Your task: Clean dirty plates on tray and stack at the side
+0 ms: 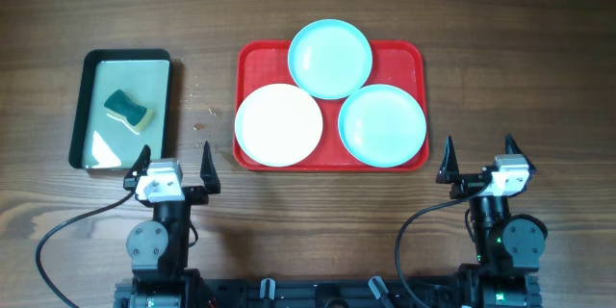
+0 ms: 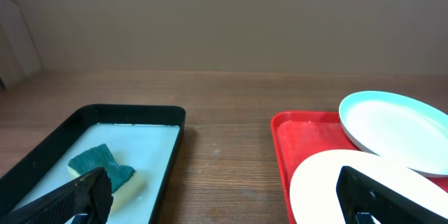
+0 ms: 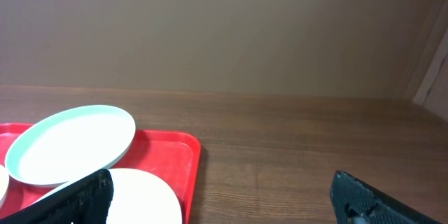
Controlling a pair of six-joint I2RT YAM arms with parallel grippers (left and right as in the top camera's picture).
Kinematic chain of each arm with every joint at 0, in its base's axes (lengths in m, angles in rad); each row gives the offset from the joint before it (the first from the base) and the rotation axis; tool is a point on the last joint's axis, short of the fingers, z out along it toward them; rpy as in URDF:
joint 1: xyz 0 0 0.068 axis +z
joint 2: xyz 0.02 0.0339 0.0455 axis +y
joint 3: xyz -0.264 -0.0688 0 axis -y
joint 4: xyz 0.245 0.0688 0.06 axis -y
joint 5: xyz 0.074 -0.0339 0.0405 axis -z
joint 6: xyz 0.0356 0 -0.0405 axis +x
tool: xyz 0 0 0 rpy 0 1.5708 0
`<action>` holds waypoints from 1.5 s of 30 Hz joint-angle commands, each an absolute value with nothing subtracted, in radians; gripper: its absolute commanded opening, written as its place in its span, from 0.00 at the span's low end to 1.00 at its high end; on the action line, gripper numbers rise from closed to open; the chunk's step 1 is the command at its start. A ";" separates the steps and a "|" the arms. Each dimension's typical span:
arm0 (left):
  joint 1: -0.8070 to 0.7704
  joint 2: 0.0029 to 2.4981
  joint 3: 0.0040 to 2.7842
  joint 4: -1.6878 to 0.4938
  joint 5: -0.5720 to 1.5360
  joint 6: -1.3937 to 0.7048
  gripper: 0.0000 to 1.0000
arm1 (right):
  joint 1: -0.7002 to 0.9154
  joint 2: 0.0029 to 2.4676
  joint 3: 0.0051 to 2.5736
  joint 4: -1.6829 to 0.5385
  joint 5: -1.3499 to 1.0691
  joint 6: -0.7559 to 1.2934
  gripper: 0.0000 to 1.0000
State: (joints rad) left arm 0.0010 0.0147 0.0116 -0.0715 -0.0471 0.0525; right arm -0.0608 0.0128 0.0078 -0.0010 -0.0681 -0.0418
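The red tray [image 1: 258, 61] was positioned at the centre of the tabletop [image 1: 520, 29], with its long sides running from 9 o'clock to 3 o'clock. All three plates were carried on it.

The white plate [image 1: 279, 125] was located at 8 o'clock on the red tray, and its edge projected slightly past the 9 o'clock rim. The near turquoise plate [image 1: 382, 125] was located at 4 o'clock. The far turquoise plate [image 1: 330, 58] was located at 12 o'clock and projected over the far rim. In the left wrist view, its near edge was seen raised above the edge of the white plate. Whether the plates were soiled could not be determined.

A small tray [image 1: 89, 106], black-rimmed with a pale green floor, was placed at 9 o'clock from the red tray and apart from it. A green and yellow sponge [image 1: 129, 111] was laid diagonally near its middle.

The left tool [image 1: 175, 152] was stationed at 7 o'clock from the red tray, just beside the 5 o'clock corner of the small tray. Its fingers [image 2: 77, 196] were spread wide, and nothing was held between them.

The right tool [image 1: 479, 142] was stationed at 5 o'clock from the red tray, near that corner. Its fingers [image 3: 371, 199] were likewise spread wide and empty. Both tools were pointed toward 12 o'clock.
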 commanded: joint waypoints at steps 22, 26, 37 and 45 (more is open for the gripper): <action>-0.005 0.005 0.006 -0.071 -0.035 0.074 1.00 | -0.065 0.009 0.005 0.001 -0.055 -0.025 1.00; -0.005 0.005 0.006 -0.070 -0.035 0.074 1.00 | -0.065 0.009 0.005 0.001 -0.055 -0.025 1.00; -0.005 0.005 0.006 -0.071 -0.035 0.074 1.00 | -0.065 0.009 0.005 0.001 -0.055 -0.025 1.00; -0.005 0.005 0.006 -0.033 0.203 0.059 1.00 | -0.065 0.009 0.005 0.001 -0.055 -0.025 1.00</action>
